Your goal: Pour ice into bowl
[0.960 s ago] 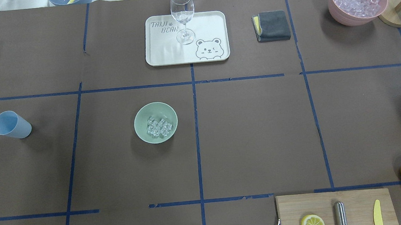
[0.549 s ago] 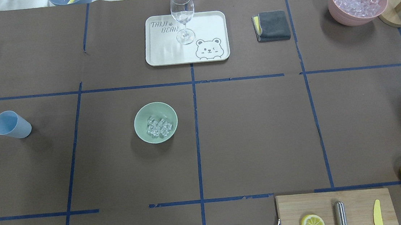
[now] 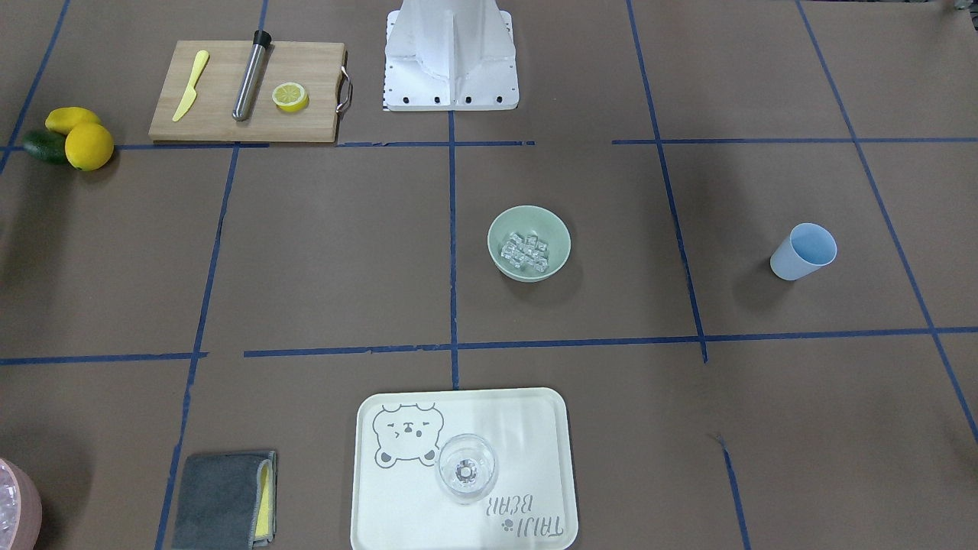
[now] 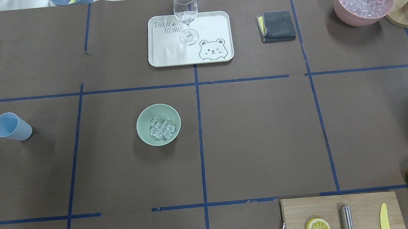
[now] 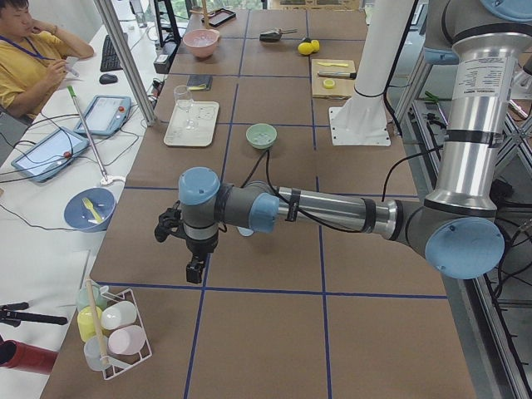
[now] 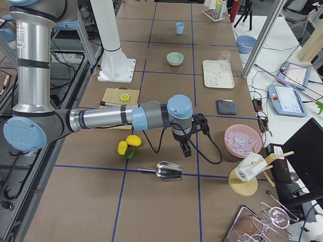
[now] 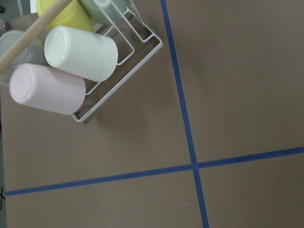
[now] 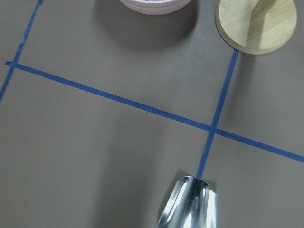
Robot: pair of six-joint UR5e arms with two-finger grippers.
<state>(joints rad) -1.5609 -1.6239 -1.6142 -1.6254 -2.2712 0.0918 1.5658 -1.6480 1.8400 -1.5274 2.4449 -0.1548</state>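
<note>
you see the left gripper (image 5: 194, 270) over the table's (image 4: 265, 142) left end near the cup rack (image 5: 112, 332), right gripper (image 6: 186, 150) over the right end by the metal scoop (image 6: 169, 171); can't tell how open either's fingers are. bowl (image 4: 144, 127) sits just left of centre, ice (image 4: 161, 129) piled inside.

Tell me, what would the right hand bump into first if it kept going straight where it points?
Most likely just the table: the right hand points down at bare brown paper by a blue tape line. The metal scoop and the pink bowl sit off to either side; depth is unclear.
</note>
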